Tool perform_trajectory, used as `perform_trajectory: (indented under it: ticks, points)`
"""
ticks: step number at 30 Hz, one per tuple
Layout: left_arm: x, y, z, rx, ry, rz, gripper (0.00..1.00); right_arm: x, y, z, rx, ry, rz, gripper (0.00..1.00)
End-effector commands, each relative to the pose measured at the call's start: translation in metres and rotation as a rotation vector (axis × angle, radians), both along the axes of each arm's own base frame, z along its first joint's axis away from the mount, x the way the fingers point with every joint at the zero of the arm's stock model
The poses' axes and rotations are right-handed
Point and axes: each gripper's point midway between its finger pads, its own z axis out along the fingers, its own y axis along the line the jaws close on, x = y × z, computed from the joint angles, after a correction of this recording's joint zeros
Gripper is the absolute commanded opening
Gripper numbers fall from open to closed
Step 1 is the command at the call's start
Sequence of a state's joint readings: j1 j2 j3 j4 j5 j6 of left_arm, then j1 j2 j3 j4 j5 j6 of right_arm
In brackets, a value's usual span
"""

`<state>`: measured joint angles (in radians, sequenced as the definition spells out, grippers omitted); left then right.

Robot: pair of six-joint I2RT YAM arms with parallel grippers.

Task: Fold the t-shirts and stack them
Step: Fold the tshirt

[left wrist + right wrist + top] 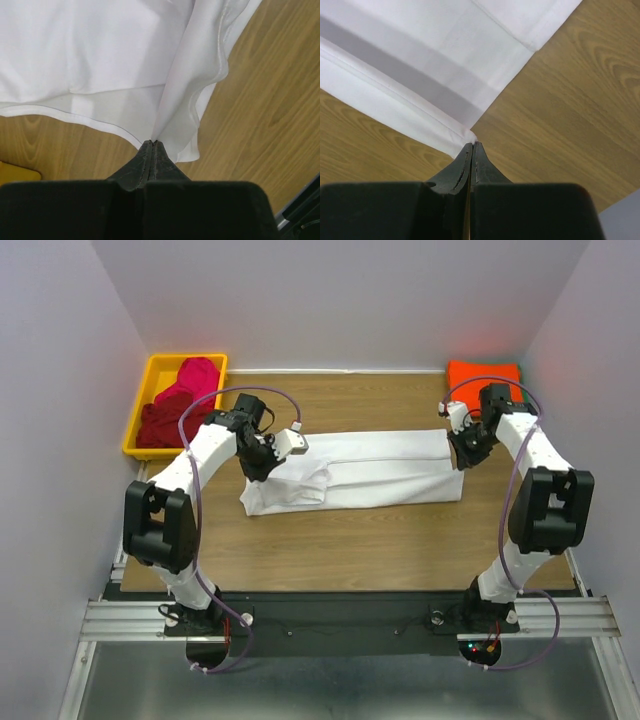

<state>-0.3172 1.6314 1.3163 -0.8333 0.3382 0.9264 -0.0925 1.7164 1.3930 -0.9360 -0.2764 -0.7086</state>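
Spanning the middle of a wood-grain table [350,550] walled in by pale lilac panels [340,300], the white t-shirt [370,472] lies folded into a long band, its long axis running left to right. The left gripper [152,143] pinches its left edge and the right gripper [471,145] its right corner, both clamped tight on cloth.

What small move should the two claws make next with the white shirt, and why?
The left claw and right claw are each shut on an edge of the white shirt, which lies long between them. So probably open both together, releasing the pinched cloth onto the table for the next fold.
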Motion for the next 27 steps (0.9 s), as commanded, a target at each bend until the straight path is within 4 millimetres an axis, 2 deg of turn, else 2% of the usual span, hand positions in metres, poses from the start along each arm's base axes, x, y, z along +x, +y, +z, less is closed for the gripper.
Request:
perform_trajectory:
  ticks: [1, 7, 10, 14, 23, 27]
  points:
    - [0.015, -0.002, 0.007, -0.017, -0.001, -0.029, 0.0, 0.028, -0.002, 0.008, 0.025, -0.046, -0.018, 0.01]
    - [0.041, -0.006, 0.005, -0.015, -0.008, -0.031, 0.0, 0.046, -0.005, -0.001, 0.028, -0.038, -0.029, 0.01]
    - [0.048, -0.005, -0.001, -0.009, 0.001, -0.027, 0.0, 0.053, -0.006, -0.001, 0.033, -0.045, -0.033, 0.01]
    - [0.061, -0.005, 0.001, -0.013, -0.007, -0.025, 0.0, 0.062, -0.009, 0.001, 0.029, -0.056, -0.033, 0.01]
    - [0.072, 0.0, -0.015, 0.003, 0.012, -0.006, 0.0, 0.069, -0.009, -0.02, 0.037, -0.018, -0.03, 0.01]
    - [0.076, 0.002, -0.017, -0.002, 0.012, 0.002, 0.0, 0.073, -0.009, -0.024, 0.04, -0.017, -0.036, 0.01]
